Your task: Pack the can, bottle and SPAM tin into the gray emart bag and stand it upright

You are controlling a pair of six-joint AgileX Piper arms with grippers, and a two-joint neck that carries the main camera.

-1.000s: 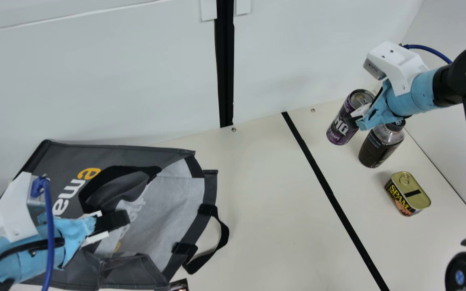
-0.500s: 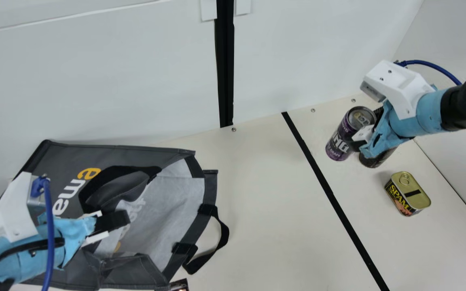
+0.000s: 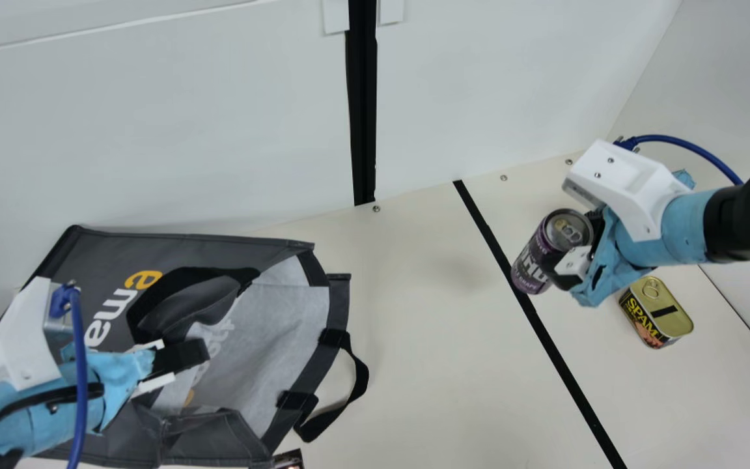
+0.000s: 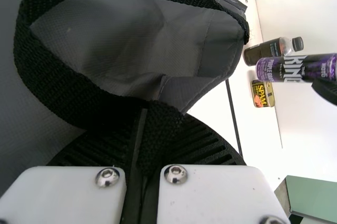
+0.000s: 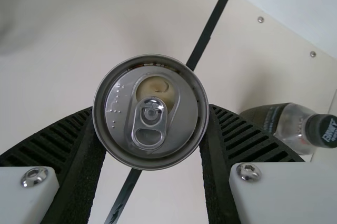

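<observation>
In the main view my left gripper (image 3: 183, 358) is over the gray emart bag (image 3: 212, 244), which lies on its side, mouth toward the middle. The left wrist view has my left gripper (image 4: 145, 129) shut on the bag's black handle (image 4: 58, 84). My right gripper (image 3: 575, 246) holds the purple can (image 3: 530, 268) slightly tilted above the table. Seen from the right wrist, my right gripper (image 5: 151, 121) grips the can (image 5: 118, 103) from both sides, beside the dark bottle (image 5: 289, 121). The SPAM tin (image 3: 653, 312) rests on the table below the right gripper.
A black tape line (image 3: 560, 352) crosses the table (image 3: 427, 326) between bag and tin. White walls (image 3: 219, 130) stand behind and at the right. A small dark object (image 3: 289, 460) sits at the bottom edge near the bag, whose second handle (image 3: 362, 381) loops onto the table.
My right gripper has carried the can nearer to the main view's camera and slightly left, and its arm now covers the bottle there. My left arm and the bag have kept still.
</observation>
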